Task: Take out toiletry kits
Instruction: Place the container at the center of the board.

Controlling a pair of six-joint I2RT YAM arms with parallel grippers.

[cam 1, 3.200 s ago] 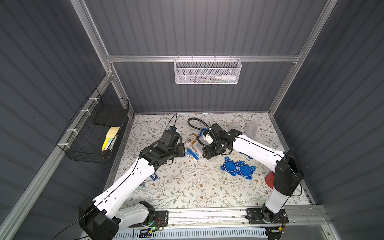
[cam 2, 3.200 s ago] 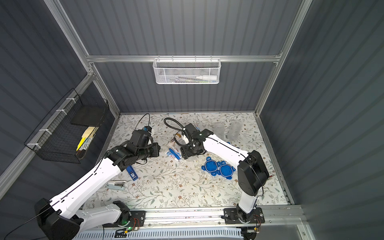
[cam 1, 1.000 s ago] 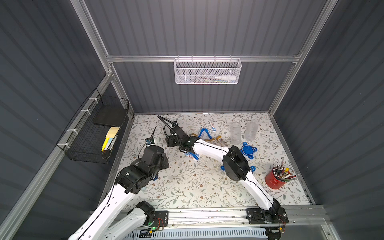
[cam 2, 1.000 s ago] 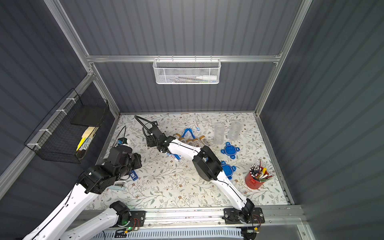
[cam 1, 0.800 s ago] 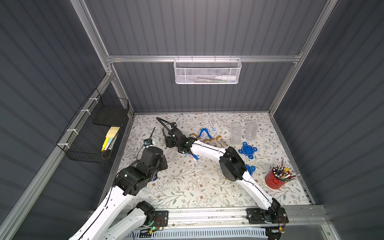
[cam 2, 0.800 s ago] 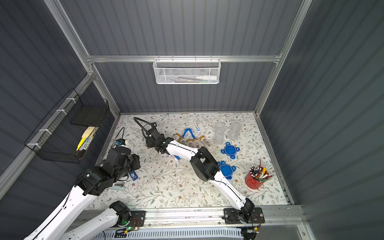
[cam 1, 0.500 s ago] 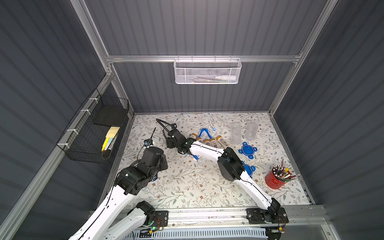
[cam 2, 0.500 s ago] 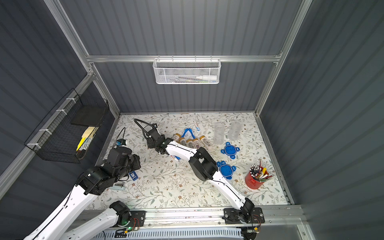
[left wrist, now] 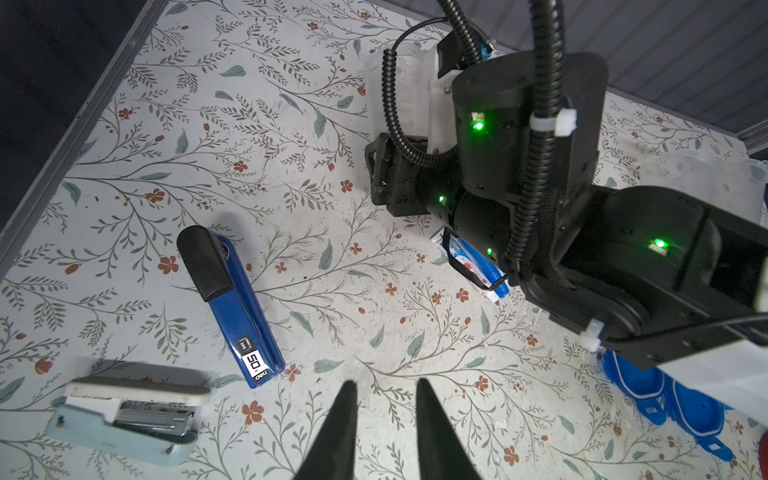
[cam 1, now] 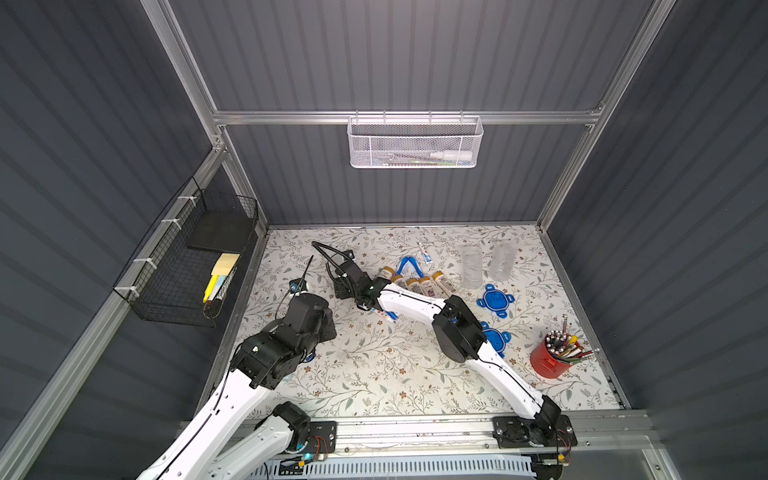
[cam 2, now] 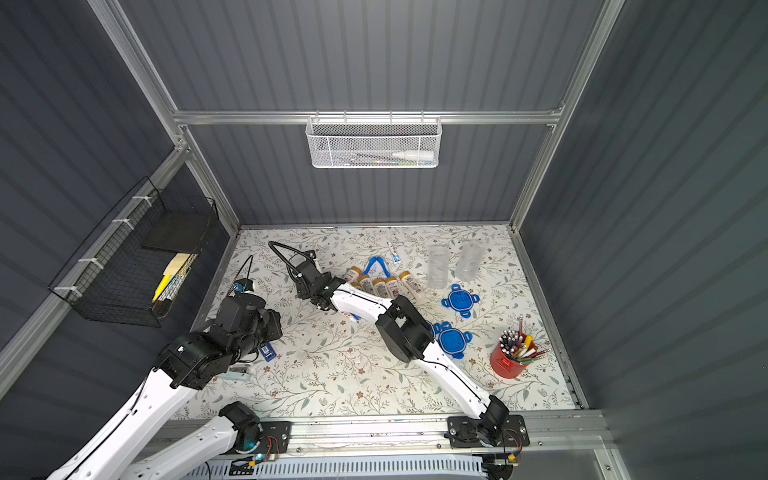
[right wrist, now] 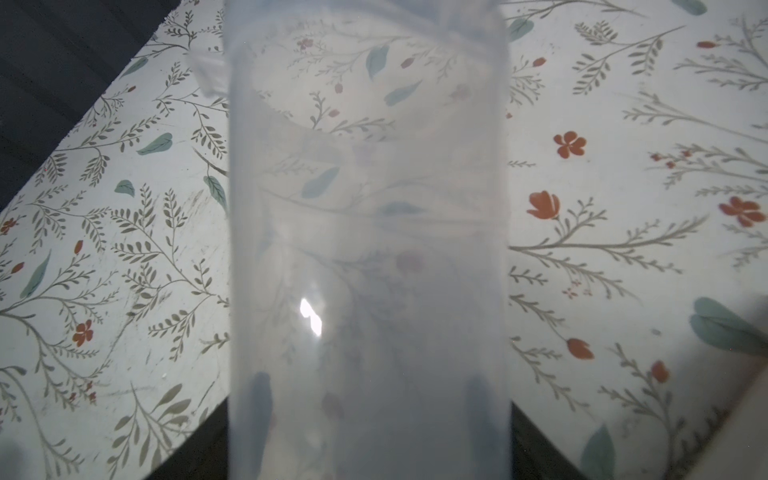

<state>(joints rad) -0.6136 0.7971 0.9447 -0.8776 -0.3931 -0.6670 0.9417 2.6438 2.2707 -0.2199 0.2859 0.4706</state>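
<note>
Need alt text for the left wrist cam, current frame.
The left pincer, slightly open and empty, hangs above a floral tabletop. A blue stapler and a pale stapler lie nearby; the black right arm partly covers a toothpaste tube.

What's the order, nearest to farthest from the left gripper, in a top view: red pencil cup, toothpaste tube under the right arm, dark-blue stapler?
1. dark-blue stapler: just beside the left gripper, on the left side.
2. toothpaste tube: mid-scene, partly under the right arm.
3. red pencil cup: far right, towards the front.
</note>
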